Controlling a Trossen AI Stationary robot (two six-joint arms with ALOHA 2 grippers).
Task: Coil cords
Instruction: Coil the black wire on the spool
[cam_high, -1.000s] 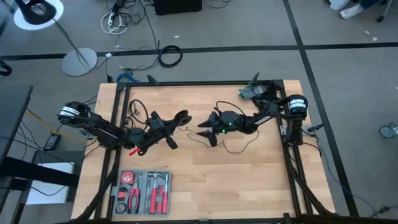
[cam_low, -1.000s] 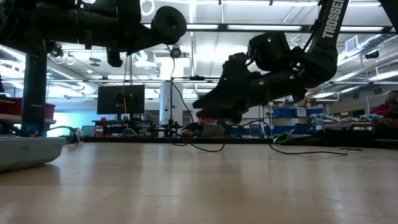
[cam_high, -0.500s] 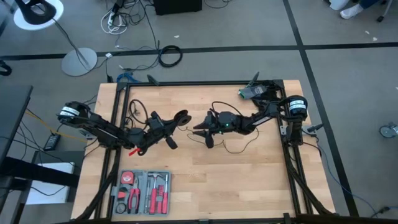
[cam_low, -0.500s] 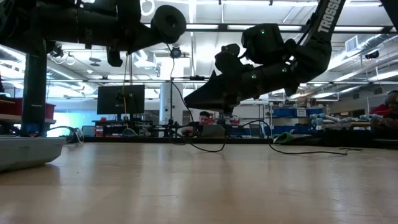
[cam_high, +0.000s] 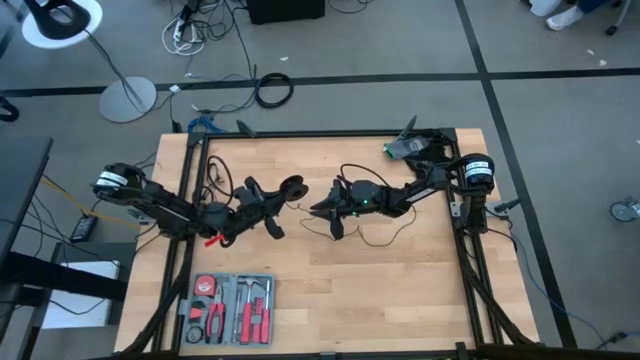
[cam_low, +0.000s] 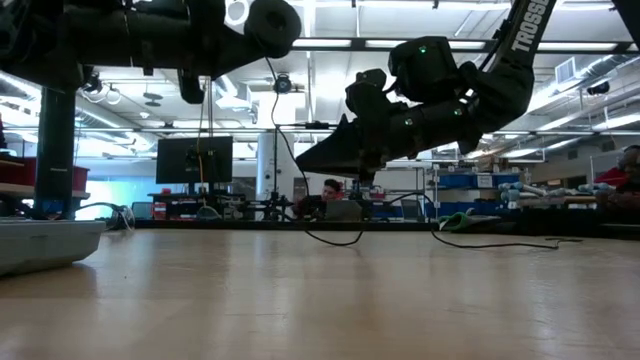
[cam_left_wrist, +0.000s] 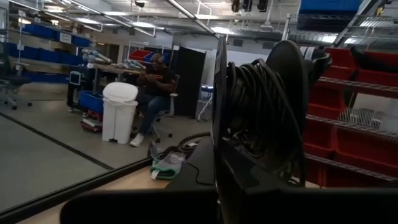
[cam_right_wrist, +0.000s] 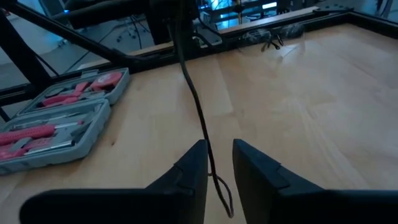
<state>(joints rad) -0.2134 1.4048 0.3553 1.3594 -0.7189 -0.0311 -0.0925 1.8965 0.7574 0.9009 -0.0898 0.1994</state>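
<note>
Left claw (cam_high: 262, 212) raised over tabletop (cam_high: 400, 290), clenched around spool wound with cord (cam_left_wrist: 261, 106). Right claw (cam_right_wrist: 217, 163) near mid-tabletop, fingers parted either side of cord, not pinching. Cord's slack trailing across tabletop behind right claw. Toolkit (cam_high: 232, 308) at front left.

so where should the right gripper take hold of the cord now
Grip the taut hanging stretch of the cord, just ahead of the right gripper. Come level from the right arm's side, open fingers either side: the strand is thin and raised off the table, unlike the slack lying flat.
</note>
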